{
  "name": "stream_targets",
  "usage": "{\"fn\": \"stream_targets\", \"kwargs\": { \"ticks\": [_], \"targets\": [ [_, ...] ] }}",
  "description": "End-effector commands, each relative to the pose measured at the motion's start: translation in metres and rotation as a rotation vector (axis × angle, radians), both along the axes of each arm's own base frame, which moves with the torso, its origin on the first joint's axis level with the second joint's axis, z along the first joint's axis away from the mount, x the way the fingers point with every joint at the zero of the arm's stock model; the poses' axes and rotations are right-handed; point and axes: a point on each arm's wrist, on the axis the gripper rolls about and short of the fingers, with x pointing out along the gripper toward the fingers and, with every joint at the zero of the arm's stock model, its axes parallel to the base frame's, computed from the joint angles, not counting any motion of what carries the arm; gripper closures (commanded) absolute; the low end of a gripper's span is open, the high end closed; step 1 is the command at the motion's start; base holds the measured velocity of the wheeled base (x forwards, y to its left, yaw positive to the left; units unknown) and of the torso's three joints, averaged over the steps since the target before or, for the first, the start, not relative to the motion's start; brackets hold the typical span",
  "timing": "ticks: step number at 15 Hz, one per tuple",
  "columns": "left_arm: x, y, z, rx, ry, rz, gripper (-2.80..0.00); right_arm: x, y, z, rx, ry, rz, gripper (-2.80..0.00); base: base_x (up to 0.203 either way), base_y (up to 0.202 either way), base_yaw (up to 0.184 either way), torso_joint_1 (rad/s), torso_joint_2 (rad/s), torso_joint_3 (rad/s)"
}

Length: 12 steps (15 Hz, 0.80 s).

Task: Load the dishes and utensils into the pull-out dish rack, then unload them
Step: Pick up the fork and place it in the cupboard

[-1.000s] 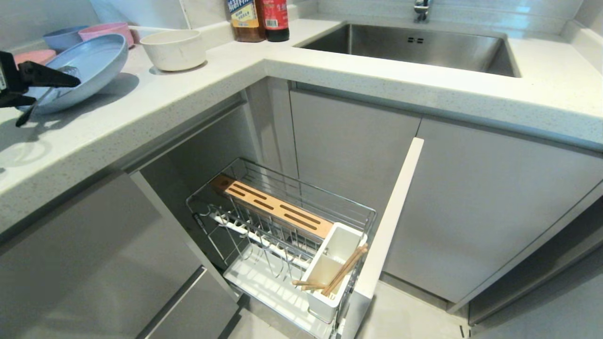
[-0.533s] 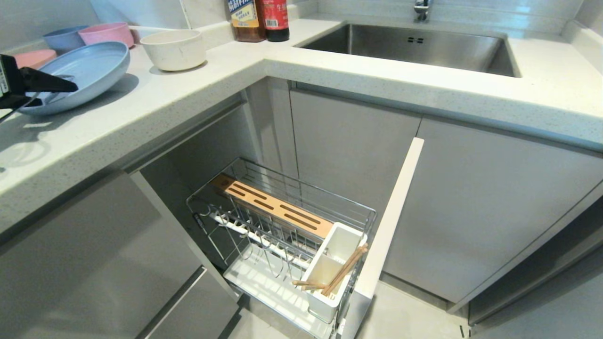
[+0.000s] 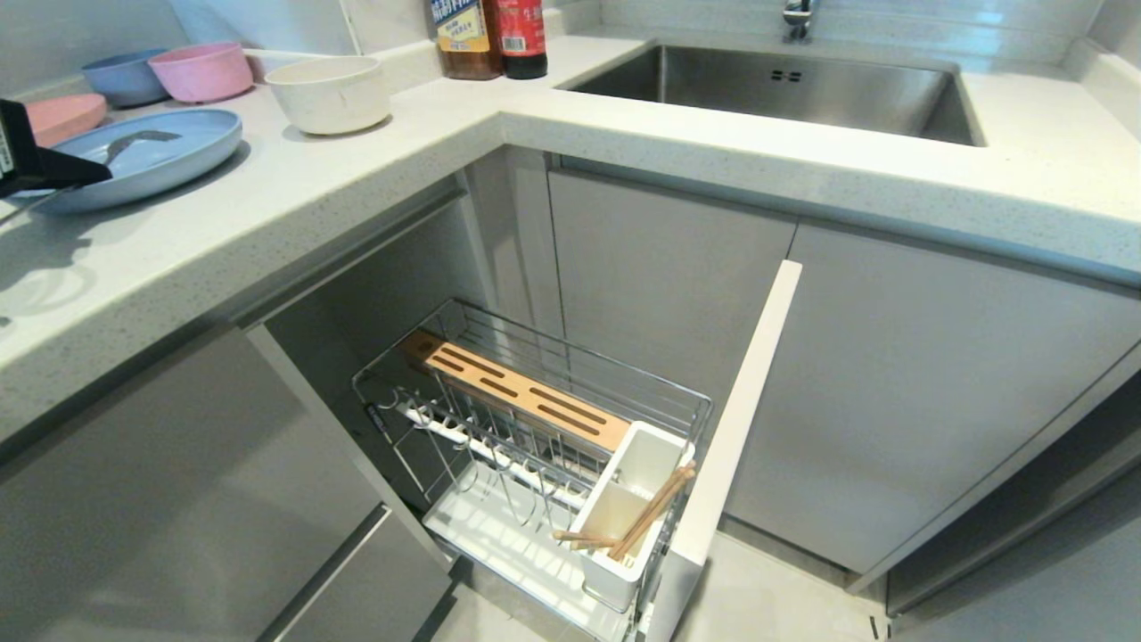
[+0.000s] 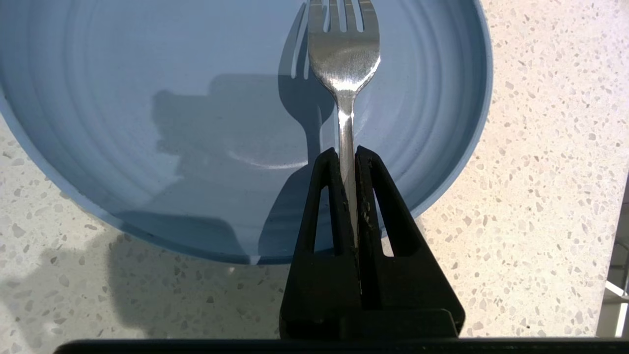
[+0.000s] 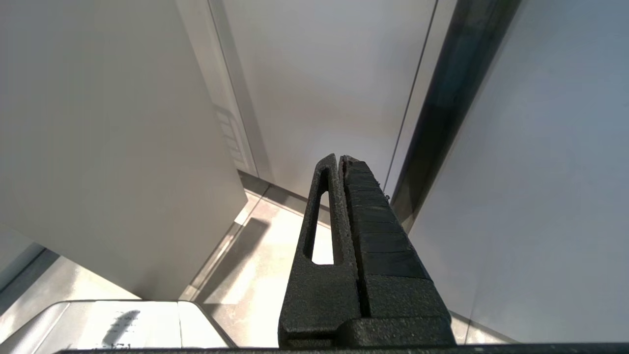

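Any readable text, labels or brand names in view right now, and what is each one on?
Brown bottle, blue-and-white label: printed characters, too blurred to read.
Red-labelled bottle: white print, too small to read.
White surface below the right claw: faint grey marks, illegible.
Dishes, fork, pull-out dish rack: no text visible.

Two bottles at the 12 o'clock edge of the counter, behind the corner, both cut off through the label. Amber bottle point(image 3: 463, 37): blue-and-white label with Chinese characters along its top, too small and clipped to read. Dark bottle point(image 3: 521, 37), touching it at its 3 o'clock side: red label with white print, not legible. White sheet point(image 5: 118, 324) at 7 o'clock in the right wrist view carries faint grey lines of print, unreadable. No other text, number or sign visible.
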Motion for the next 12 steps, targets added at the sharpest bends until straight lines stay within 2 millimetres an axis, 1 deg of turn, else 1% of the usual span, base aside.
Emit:
{"fn": "stream_targets", "kwargs": {
  "ticks": [1, 5, 8, 12],
  "targets": [
    [0.001, 0.000, -0.001, -0.003, 0.004, -0.002, 0.00, 0.000, 0.000, 0.000, 0.000, 0.002, 0.000, 0.00, 0.000, 0.000, 0.000, 0.000, 0.00, 0.000],
    [-0.004, -0.002, 0.003, 0.000, -0.011, -0.001, 0.00, 0.000, 0.000, 0.000, 0.000, 0.002, 0.000, 0.00, 0.000, 0.000, 0.000, 0.000, 0.00, 0.000],
    [-0.018, -0.005, 0.013, -0.009, -0.044, 0.011, 0.00, 0.000, 0.000, 0.000, 0.000, 0.002, 0.000, 0.00, 0.000, 0.000, 0.000, 0.000, 0.00, 0.000],
    [-0.037, -0.016, 0.024, -0.085, -0.082, 0.023, 0.00, 0.000, 0.000, 0.000, 0.000, 0.002, 0.000, 0.00, 0.000, 0.000, 0.000, 0.000, 0.00, 0.000]
  ]
}}
